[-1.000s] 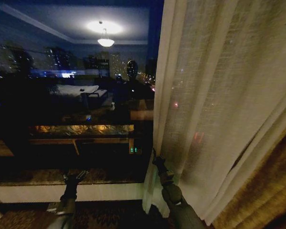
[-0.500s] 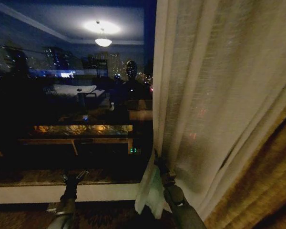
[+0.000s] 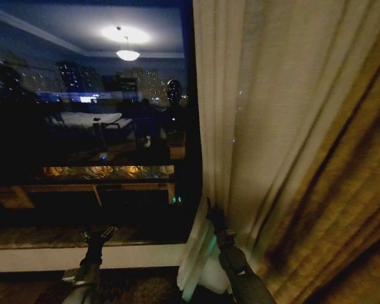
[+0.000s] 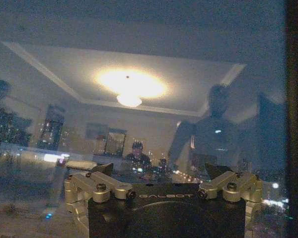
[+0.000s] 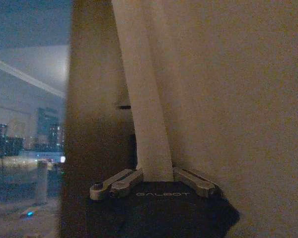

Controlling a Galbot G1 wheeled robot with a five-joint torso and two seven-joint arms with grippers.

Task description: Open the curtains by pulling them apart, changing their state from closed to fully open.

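The sheer off-white curtains (image 3: pixel 240 126) hang bunched in pleats right of the dark window. My right gripper (image 3: pixel 210 212) is at the curtain's left edge, well above the hem. In the right wrist view a narrow fold of the curtain (image 5: pixel 151 144) runs up from between the fingers of the right gripper (image 5: pixel 156 178), which is shut on it. My left gripper (image 3: pixel 101 233) is low at the sill, apart from the fabric. In the left wrist view the left gripper (image 4: pixel 161 171) faces the glass, open with nothing between its fingers.
A thick golden-brown drape (image 3: pixel 342 209) hangs right of the sheer panel. The window glass (image 3: pixel 88 126) reflects the room, a ceiling lamp and city lights. A pale sill (image 3: pixel 44 258) runs below it, with patterned carpet (image 3: pixel 133 291) at the bottom.
The reflected room has shifted left, so the camera moved. The sheer panel looks more bunched against the golden drape, which takes up more of the right. My right gripper stays on the curtain's edge.
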